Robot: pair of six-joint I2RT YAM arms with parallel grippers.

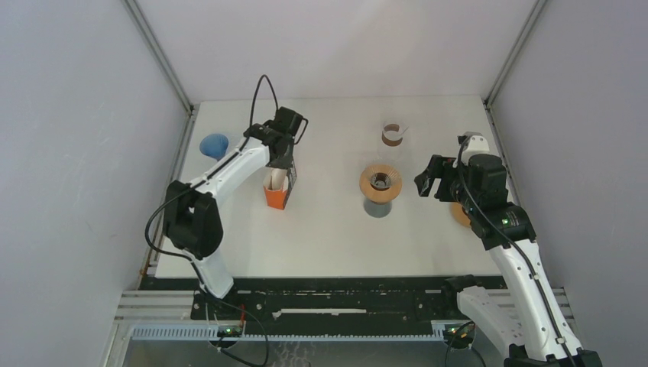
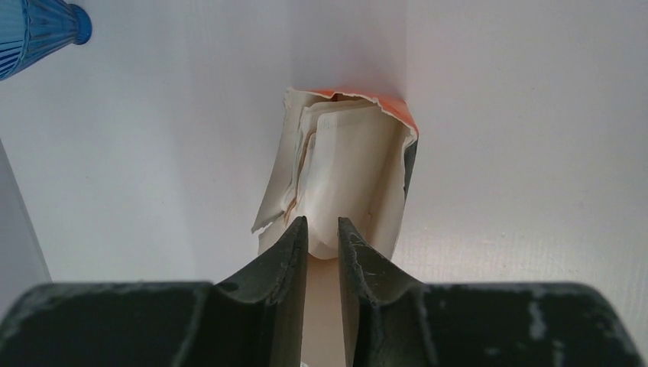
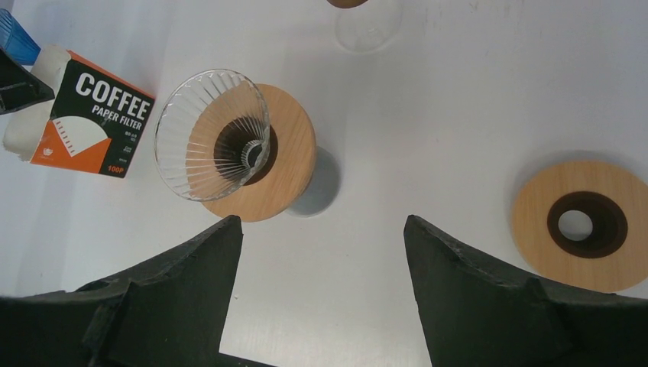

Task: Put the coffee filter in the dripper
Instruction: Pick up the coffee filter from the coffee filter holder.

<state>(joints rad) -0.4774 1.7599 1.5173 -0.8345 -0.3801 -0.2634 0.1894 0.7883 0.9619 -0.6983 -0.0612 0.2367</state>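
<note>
An orange and black coffee filter box (image 1: 277, 197) stands left of centre; it also shows in the right wrist view (image 3: 92, 115). White paper filters (image 2: 344, 168) stick out of its torn top. My left gripper (image 1: 281, 174) is right over the box, its jaws (image 2: 322, 225) nearly together but opening, with no filter held yet. The clear glass dripper (image 1: 380, 180) sits on a wooden ring over a grey base at centre, and it is empty (image 3: 210, 134). My right gripper (image 1: 432, 183) hovers open and empty (image 3: 321, 222) just right of the dripper.
A blue dripper (image 1: 215, 144) sits at the far left, seen also in the left wrist view (image 2: 30, 27). A glass with a brown band (image 1: 393, 135) stands behind the dripper. A spare wooden ring (image 3: 581, 224) lies under my right arm. Grey walls close both sides.
</note>
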